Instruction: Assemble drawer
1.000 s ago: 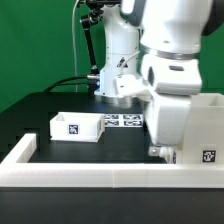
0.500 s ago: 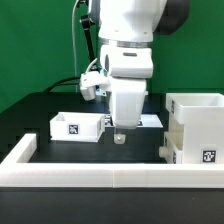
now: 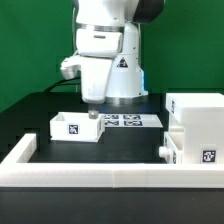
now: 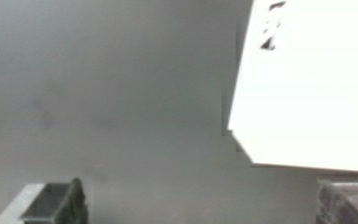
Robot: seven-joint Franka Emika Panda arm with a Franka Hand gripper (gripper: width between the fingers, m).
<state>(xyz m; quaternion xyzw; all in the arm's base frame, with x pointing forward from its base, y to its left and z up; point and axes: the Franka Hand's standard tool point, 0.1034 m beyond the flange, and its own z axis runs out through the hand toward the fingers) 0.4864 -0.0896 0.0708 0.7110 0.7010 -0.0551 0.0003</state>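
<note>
A small white open box with a tag, the drawer's inner part (image 3: 77, 126), sits on the black table at the exterior view's left. A larger white box, the drawer's housing (image 3: 196, 128), stands at the right. My gripper (image 3: 93, 113) hangs just in front of the small box's near right corner. In the wrist view the gripper (image 4: 201, 205) is open and empty, its two fingertips (image 4: 51, 204) set wide apart over grey table. A white panel (image 4: 311, 85) lies to one side, apart from the fingers.
The marker board (image 3: 127, 121) lies flat behind the small box. A low white rail (image 3: 100, 173) runs along the table's front and left edge. A small white piece (image 3: 164, 150) sits by the housing's foot.
The arm has swung from the housing at the exterior view's right across to the left, and now hangs just in front of the small box. The gripper stays empty.
</note>
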